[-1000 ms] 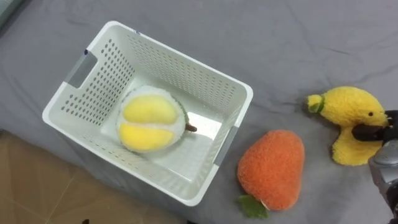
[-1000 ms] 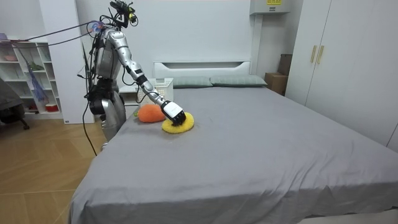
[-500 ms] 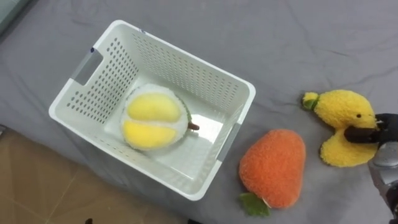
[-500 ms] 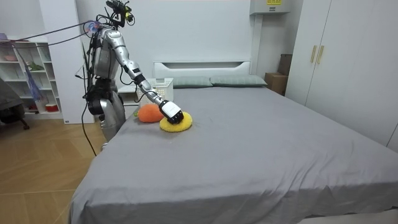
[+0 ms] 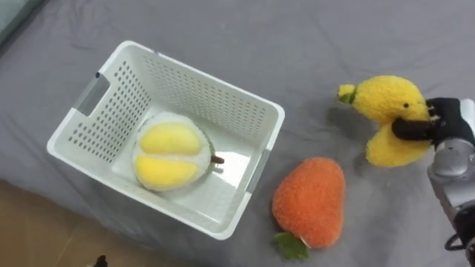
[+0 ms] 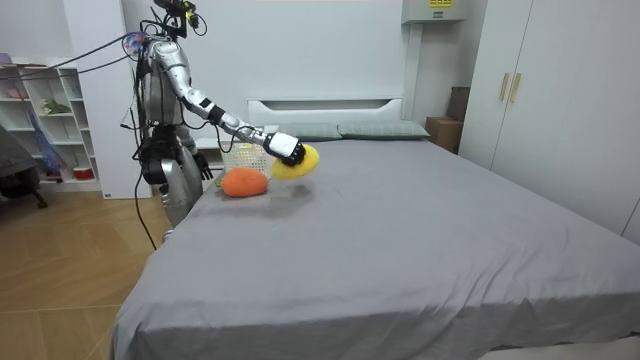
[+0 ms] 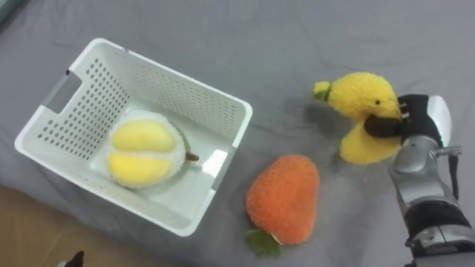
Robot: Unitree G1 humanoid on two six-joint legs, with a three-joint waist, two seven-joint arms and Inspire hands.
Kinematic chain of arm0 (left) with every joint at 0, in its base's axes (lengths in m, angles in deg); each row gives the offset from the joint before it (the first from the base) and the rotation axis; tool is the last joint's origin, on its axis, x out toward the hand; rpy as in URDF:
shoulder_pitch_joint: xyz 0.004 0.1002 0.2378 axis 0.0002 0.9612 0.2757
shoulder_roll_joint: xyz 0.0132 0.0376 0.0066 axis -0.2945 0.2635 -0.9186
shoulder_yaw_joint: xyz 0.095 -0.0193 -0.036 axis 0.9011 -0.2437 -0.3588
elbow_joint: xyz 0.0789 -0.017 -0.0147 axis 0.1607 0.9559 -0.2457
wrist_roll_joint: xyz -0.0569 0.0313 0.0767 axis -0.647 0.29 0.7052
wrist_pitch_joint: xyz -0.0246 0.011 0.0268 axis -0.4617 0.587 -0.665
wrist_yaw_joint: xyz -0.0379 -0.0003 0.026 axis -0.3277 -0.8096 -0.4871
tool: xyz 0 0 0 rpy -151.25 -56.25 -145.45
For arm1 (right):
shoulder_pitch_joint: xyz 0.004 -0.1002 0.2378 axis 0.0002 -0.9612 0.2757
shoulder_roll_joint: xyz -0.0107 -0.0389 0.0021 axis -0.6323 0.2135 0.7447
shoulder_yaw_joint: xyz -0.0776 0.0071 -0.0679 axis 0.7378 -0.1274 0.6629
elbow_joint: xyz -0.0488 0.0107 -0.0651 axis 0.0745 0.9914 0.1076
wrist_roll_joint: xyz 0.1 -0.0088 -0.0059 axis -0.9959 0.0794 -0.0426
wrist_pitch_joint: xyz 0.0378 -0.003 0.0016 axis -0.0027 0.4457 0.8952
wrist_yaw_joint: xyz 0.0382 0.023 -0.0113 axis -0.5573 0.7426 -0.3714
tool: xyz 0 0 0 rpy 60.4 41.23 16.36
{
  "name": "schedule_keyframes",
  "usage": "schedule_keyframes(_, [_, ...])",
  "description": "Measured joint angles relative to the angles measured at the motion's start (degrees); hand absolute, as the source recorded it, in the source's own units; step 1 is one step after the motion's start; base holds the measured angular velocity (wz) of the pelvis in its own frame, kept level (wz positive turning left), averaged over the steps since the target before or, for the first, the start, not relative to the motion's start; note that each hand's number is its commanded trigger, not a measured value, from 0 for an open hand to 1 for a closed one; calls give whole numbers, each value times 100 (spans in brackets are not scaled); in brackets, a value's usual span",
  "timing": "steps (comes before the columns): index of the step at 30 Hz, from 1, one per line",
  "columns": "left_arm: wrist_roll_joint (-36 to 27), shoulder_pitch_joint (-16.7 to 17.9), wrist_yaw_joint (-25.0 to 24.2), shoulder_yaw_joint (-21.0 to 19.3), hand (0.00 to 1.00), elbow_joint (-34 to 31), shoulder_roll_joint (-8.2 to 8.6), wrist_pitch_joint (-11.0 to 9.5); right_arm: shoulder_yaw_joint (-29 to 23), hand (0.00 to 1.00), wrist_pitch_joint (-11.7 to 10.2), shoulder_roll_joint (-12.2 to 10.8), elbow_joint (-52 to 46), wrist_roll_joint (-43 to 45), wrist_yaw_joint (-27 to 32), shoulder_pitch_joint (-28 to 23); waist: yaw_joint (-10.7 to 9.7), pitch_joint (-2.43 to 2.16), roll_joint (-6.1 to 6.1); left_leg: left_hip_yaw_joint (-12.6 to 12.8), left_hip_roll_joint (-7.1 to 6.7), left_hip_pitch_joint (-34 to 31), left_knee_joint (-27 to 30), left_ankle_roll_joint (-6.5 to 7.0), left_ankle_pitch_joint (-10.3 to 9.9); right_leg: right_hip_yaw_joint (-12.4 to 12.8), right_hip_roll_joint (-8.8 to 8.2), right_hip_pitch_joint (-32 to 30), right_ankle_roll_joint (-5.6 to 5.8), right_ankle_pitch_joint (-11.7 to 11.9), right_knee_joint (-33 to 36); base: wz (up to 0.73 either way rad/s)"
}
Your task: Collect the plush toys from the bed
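— Where's the yellow plush toy [image 5: 386, 119]?
— In the right hand [image 5: 439, 132], dark fingers [image 5: 408, 127] clamped round its middle, held just clear of the grey bed [image 5: 334, 37].
— And the others?
— A durian plush [image 5: 167, 156] lies inside the white basket [image 5: 215, 85]. An orange plush [image 5: 308, 200] lies on the bed just beside the basket, between it and the hand.

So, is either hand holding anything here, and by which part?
The right hand grips the yellow plush toy at the crease on its side, away from the green tip.
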Motion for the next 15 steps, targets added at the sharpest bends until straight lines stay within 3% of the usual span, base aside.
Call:
schedule_keyframes(2, [2, 75, 1, -116, 0, -39, -1, 0, -45, 100, 1, -13, -289, -2, 1, -119, -28, -50, -76, -6, -5, 186, -63, -2, -3, 6, 12, 198, 1, 1, -88, 0])
schedule_keyframes(6, [17, 386, 19, -194, 0, -246, -32, 71, -57, 100, 86, -79, -1026, 11, -7, -436, -39, -84, -119, -9, -8, 551, -152, -3, -7, 22, 34, 545, 15, 13, -170, -1])
schedule_keyframes(11, [13, 738, 27, -413, 0, -497, -9, 84, -60, 100, 150, -344, -2119, 325, -110, -1018, -38, -92, -68, -16, -9, 833, -175, -15, -7, 28, 49, 825, 13, 15, -241, 1])
schedule_keyframes(13, [13, 884, 34, -445, 0, -532, -3, 96, -59, 100, 149, -456, -2651, 481, -181, -1296, -20, -124, -9, -19, -12, 970, -218, -15, -7, 31, 46, 982, 14, 15, -260, 0])
schedule_keyframes(15, [16, 930, 33, -451, 0, -530, -3, 123, -58, 100, 149, -490, -2797, 479, -197, -1297, -13, -114, 14, -19, -13, 1049, -230, -17, -4, 32, 46, 1059, 14, 14, -267, 0])
